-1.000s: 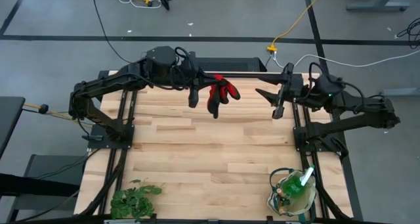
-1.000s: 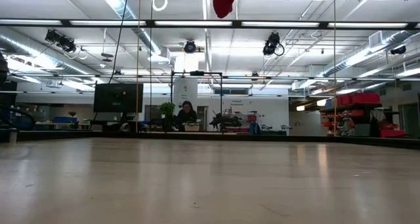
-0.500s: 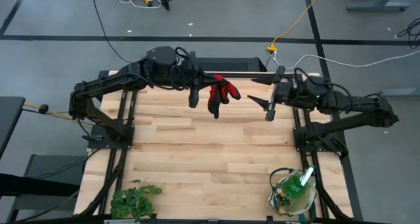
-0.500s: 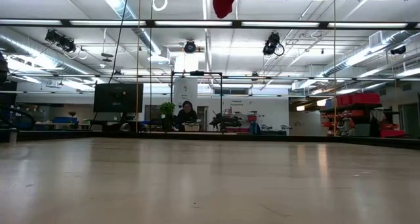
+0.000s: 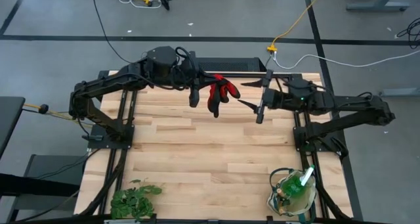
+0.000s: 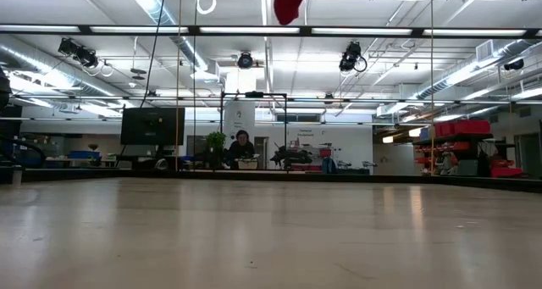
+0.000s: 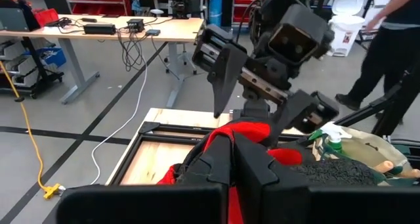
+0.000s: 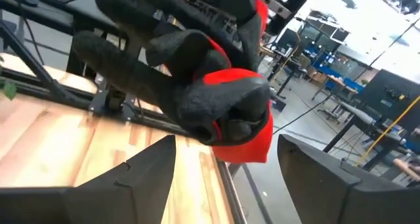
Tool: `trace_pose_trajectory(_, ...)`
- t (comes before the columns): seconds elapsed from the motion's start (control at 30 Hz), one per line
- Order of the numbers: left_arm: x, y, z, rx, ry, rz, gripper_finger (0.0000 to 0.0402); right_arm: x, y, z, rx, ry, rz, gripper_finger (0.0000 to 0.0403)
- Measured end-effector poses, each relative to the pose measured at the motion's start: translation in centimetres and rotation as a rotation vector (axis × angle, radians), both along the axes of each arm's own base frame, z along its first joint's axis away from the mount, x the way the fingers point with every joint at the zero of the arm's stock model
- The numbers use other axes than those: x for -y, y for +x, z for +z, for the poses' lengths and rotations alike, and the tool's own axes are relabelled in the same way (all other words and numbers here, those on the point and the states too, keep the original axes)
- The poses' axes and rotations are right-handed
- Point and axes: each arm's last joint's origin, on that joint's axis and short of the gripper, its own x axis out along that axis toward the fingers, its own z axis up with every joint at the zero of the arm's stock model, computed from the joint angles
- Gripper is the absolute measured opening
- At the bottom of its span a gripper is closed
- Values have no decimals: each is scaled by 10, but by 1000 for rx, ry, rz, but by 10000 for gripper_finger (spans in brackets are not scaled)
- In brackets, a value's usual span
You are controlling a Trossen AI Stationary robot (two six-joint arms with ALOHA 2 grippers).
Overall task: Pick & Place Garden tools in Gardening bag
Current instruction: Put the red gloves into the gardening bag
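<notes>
Left gripper (image 5: 194, 100): held raised over the far side of the surface (image 5: 210, 158); its fingers (image 7: 216, 159) are clenched on the red glove (image 5: 220, 94), which is seen bunched between them in the left wrist view.

Red glove: kept in the air, off the surface, hanging from the left fingers with its black-tipped end toward the right arm. In the low view only its red tip (image 6: 290, 1) is seen at the upper edge. Its long axis is seen from above to run roughly across the left fingers, slanted slightly.

Right gripper (image 5: 252, 98): its fingers (image 8: 141, 178) are partly open and nothing is gripped. The glove (image 8: 230, 112) is seen straight ahead of them, framed between the two fingers and just beside their tips.

Key relation: the glove lies directly in front of the released right fingers and inside the clenched left ones; a hand-over between the arms is judged to be the step in hand, with the right fingers needing to be closed across the glove's free end.

Gardening bag (image 5: 292, 192): set at the near right corner of the surface, well apart from both pairs of fingers and nearer the right arm. A green spray bottle (image 5: 303, 180) is already seen inside it.

Change from earlier: the right gripper has been swung across toward the glove and its fingers have been opened wider; the left gripper and the glove have been kept in place.

Leafy plant bunch (image 5: 133, 199): left at the near left corner, untouched.
</notes>
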Motion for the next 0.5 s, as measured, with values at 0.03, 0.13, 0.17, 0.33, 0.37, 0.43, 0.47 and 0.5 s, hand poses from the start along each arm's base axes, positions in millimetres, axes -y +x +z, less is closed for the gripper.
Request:
trace_pose_trajectory(0.03, 0, 0, 0, 0, 0, 1, 9, 0, 2, -1, -5, -14, 1, 268)
trace_pose_trajectory(0.13, 0, 0, 0, -1, 1, 5, 9, -1, 7, 0, 14, -53, 7, 268)
trace_pose_trajectory(0.17, 0, 0, 0, -2, 1, 8, 9, -2, 8, 1, 22, -72, 10, 268)
trace_pose_trajectory(0.33, 0, 0, 0, -2, 1, 13, 9, -4, 13, 4, 65, -124, 21, 268)
trace_pose_trajectory(0.37, 0, 0, 0, -2, 1, 13, 9, -5, 14, 5, 73, -131, 22, 268)
trace_pose_trajectory(0.43, 0, 0, 0, -2, 1, 15, 9, -5, 15, 5, 76, -144, 23, 268)
trace_pose_trajectory(0.47, -1, 0, 0, -2, 1, 17, 9, -5, 16, 4, 73, -154, 23, 268)
trace_pose_trajectory(0.5, -1, 0, 0, -2, 1, 17, 9, -5, 17, 4, 70, -166, 23, 268)
